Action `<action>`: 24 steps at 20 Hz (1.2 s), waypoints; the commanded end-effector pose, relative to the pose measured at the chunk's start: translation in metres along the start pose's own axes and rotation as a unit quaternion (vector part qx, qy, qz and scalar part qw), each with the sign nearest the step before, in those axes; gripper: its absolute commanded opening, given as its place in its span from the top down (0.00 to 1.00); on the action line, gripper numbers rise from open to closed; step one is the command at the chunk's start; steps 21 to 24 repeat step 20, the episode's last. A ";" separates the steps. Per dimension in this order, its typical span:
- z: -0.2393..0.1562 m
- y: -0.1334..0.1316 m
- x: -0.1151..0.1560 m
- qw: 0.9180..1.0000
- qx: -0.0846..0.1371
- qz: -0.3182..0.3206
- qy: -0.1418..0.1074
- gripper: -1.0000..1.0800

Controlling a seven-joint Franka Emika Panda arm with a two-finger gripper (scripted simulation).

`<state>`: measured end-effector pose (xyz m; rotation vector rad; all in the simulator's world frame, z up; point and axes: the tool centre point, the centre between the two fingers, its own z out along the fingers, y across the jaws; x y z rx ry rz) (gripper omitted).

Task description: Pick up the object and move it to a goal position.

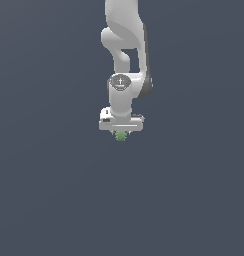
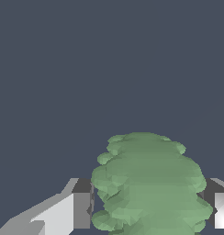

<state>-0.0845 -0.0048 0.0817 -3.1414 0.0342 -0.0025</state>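
The object (image 1: 121,135) is a tiny green bumpy lump directly under the white gripper bar in the exterior view. My gripper (image 1: 121,133) points straight down over it, with the fingers just showing below the bar on both sides of the lump. In the wrist view the object (image 2: 150,183) fills the space between the two fingers (image 2: 81,209), and both of its sides touch the pads. The gripper (image 2: 148,211) is shut on the object. I cannot tell whether the object rests on the ground or is lifted off it.
The white arm (image 1: 125,45) rises from the gripper toward the exterior view's top. All around is a plain dark grey-blue surface (image 1: 194,190) with no other objects and no visible goal marker.
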 end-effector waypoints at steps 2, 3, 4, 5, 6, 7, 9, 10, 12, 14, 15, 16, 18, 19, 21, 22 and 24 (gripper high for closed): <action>-0.021 0.001 -0.008 1.000 0.000 0.000 0.000 1.00; -0.028 0.001 -0.011 1.000 0.000 0.000 0.000 1.00; -0.036 0.001 -0.013 1.000 0.000 0.000 0.000 1.00; -0.043 0.002 -0.016 1.000 0.000 0.000 0.000 1.00; -0.049 0.002 -0.018 1.000 0.000 0.000 0.000 1.00; -0.055 0.002 -0.020 1.000 0.000 0.000 0.000 1.00; -0.066 0.002 -0.024 1.000 0.000 0.000 0.000 1.00; -0.071 0.003 -0.026 1.000 0.000 0.000 0.000 1.00; -0.079 0.003 -0.028 1.000 0.000 0.000 -0.001 1.00; -0.085 0.003 -0.030 1.000 0.000 0.000 -0.001 1.00; -0.088 0.003 -0.031 1.000 0.000 0.000 -0.001 1.00; -0.090 0.003 -0.032 1.000 0.000 0.000 -0.001 1.00; -0.093 0.003 -0.032 1.000 0.000 0.000 -0.001 1.00; -0.094 0.004 -0.033 1.000 0.000 0.000 -0.001 1.00; -0.094 0.004 -0.033 1.000 0.000 0.000 -0.001 1.00; -0.094 0.004 -0.033 1.000 0.000 0.000 -0.001 1.00; -0.094 0.004 -0.033 1.000 0.000 0.000 -0.001 1.00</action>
